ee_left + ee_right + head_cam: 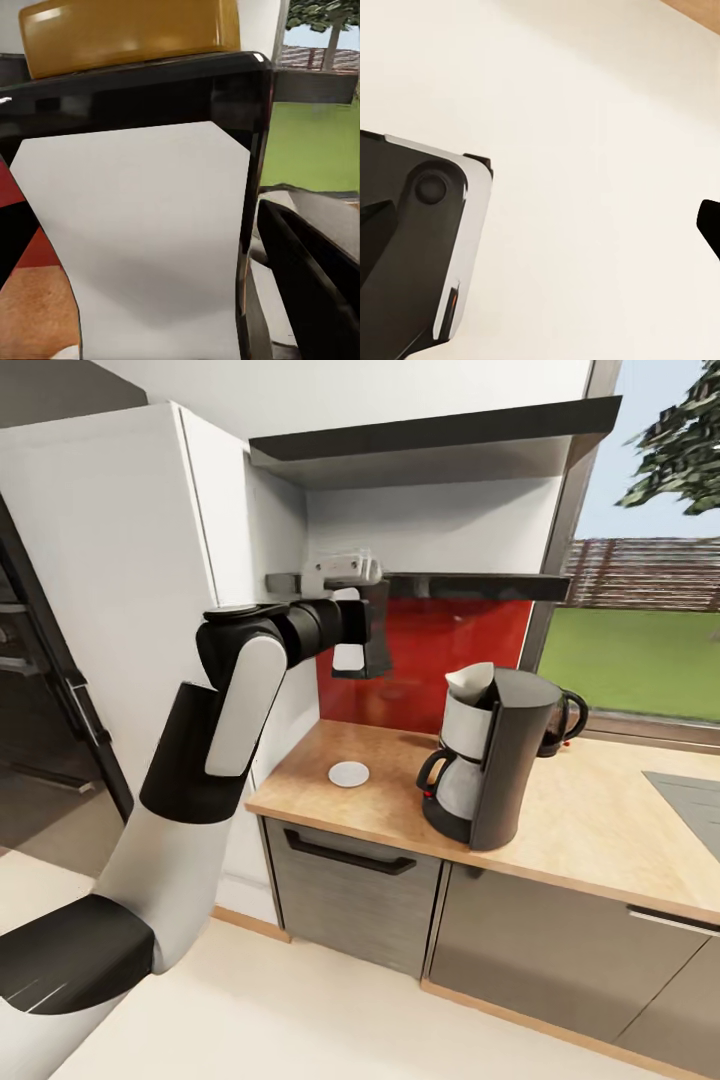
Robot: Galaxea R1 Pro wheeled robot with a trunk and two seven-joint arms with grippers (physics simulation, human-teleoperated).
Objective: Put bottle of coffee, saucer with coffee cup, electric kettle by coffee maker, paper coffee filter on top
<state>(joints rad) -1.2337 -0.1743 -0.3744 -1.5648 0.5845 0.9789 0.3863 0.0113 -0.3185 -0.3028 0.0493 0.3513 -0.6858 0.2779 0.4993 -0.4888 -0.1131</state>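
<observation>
My left gripper is raised just under the black kitchen shelf, shut on the bottle of coffee. In the left wrist view the bottle sits close up, with its yellow cap, white label and one dark finger beside it. The coffee maker stands on the kitchen countertop with the paper coffee filter on top. The electric kettle is behind it. The saucer lies bare to its left. A pale shape on the shelf may be the coffee cup; I cannot tell.
A grey sink is set into the counter at the far right. A thicker grey shelf hangs higher up. A white cabinet wall stands beside my left arm. The right wrist view shows pale floor, part of the robot base and one dark fingertip.
</observation>
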